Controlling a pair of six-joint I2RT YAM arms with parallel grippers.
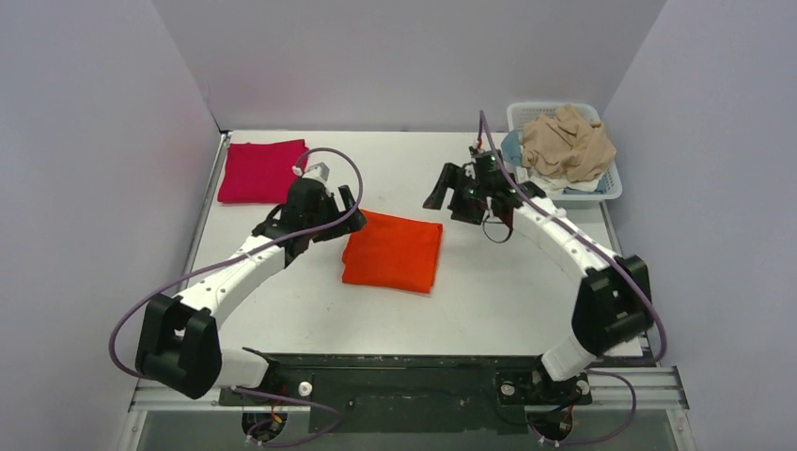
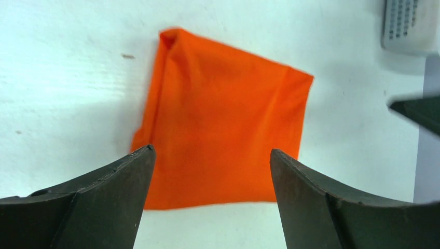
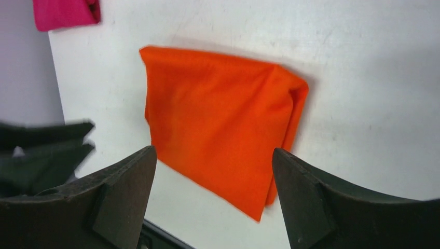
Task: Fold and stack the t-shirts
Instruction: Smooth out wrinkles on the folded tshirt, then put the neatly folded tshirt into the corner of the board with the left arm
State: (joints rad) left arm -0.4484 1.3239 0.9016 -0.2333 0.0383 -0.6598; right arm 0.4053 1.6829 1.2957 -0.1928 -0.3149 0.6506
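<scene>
A folded orange t-shirt [image 1: 393, 253] lies flat on the white table near the middle; it also shows in the left wrist view [image 2: 223, 119] and the right wrist view [image 3: 218, 119]. A folded red t-shirt [image 1: 261, 171] lies at the far left, its corner in the right wrist view [image 3: 65, 13]. My left gripper [image 1: 344, 209] is open and empty, just left of the orange shirt and above the table. My right gripper [image 1: 449, 197] is open and empty, raised beyond the orange shirt's far right corner. Neither touches the shirt.
A white basket [image 1: 611, 180] at the far right holds a crumpled tan garment [image 1: 567, 144] over other clothes. Lavender walls close in the table on three sides. A black rail [image 1: 404, 371] runs along the near edge.
</scene>
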